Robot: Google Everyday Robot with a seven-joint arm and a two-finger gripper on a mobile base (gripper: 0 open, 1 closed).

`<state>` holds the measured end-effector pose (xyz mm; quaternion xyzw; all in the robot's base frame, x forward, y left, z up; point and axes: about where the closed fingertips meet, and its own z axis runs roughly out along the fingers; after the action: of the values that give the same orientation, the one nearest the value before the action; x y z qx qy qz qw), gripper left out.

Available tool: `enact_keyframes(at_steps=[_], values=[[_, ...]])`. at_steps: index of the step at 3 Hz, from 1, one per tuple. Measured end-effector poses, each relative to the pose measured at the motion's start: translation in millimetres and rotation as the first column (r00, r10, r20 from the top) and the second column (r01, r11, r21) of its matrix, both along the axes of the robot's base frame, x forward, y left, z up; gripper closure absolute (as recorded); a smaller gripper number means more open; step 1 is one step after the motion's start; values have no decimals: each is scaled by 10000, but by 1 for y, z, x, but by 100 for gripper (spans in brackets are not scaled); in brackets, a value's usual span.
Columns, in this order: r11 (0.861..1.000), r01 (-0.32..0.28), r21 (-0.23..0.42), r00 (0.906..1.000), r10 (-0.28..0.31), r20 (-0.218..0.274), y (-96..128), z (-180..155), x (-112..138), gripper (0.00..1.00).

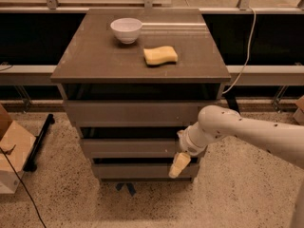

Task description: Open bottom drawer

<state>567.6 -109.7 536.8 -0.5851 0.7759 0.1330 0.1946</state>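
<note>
Gripper (179, 166) at bottom drawer (137, 171) front, right end.
Released or clenched: released. Bowl (126, 30) and sponge (160, 55) sit apart on cabinet top (90, 56).

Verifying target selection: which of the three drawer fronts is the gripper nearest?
The bottom drawer, lowest and narrowest; the gripper sits at its right end, below the middle front and top front.

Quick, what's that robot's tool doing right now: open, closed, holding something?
Tool: open; it is at the upper right edge of the bottom drawer.
</note>
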Motion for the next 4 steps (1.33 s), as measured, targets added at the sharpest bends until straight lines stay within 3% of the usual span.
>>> enact_keyframes(at_steps=[1, 2, 4], values=[[10000, -68, 17, 9996, 69, -263, -1, -3, 2, 0], [9996, 278, 8, 9994, -278, -227, 2, -20, 2, 0], [9938, 1094, 195, 9938, -1090, -215, 4, -83, 3, 0]])
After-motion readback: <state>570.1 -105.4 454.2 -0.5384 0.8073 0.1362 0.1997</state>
